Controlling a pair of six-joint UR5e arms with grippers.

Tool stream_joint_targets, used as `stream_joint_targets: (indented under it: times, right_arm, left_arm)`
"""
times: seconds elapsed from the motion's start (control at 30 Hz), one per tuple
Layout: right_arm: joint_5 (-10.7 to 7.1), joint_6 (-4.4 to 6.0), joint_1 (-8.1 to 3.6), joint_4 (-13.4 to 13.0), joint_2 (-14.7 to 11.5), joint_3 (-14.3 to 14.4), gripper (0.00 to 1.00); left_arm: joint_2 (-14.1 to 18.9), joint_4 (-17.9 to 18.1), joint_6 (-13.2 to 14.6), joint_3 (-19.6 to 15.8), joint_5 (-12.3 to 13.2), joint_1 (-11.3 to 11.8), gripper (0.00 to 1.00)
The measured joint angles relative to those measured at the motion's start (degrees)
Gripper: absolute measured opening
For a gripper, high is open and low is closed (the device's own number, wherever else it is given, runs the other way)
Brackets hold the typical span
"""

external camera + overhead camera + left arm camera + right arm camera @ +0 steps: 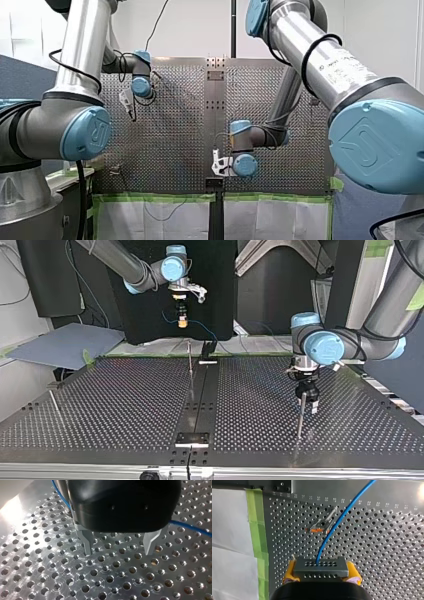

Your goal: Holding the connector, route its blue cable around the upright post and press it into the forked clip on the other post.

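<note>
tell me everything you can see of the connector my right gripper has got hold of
The connector is a flat grey block with two rows of small holes across its face; it looks like dull plastic or metal. The yellow pads of my right gripper clamp it from both sides, holding it off the perforated table. The blue cable leaves the middle of its upper row and curves away ahead of the gripper.

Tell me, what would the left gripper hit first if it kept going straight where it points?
Probably the bare perforated table: the left gripper points down at it, open and empty. A thin post stands close by, but depth is unclear.
</note>
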Motion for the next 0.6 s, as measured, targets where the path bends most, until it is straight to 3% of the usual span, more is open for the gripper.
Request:
stream_joint_targets:
  times: [0.27, 0.6]
  right_arm:
    - [0.34, 0.13, -0.57, -1.5, 0.7, 1.0, 0.00]
    - [0.59, 1.08, -2.70, -6.1, 5.4, 1.2, 0.00]
  left_arm:
    - [0.0, 0.0, 0.0, 0.0, -0.2, 0.0, 1.00]
    - [0.0, 0.0, 0.1, 0.0, -0.2, 0.0, 1.00]
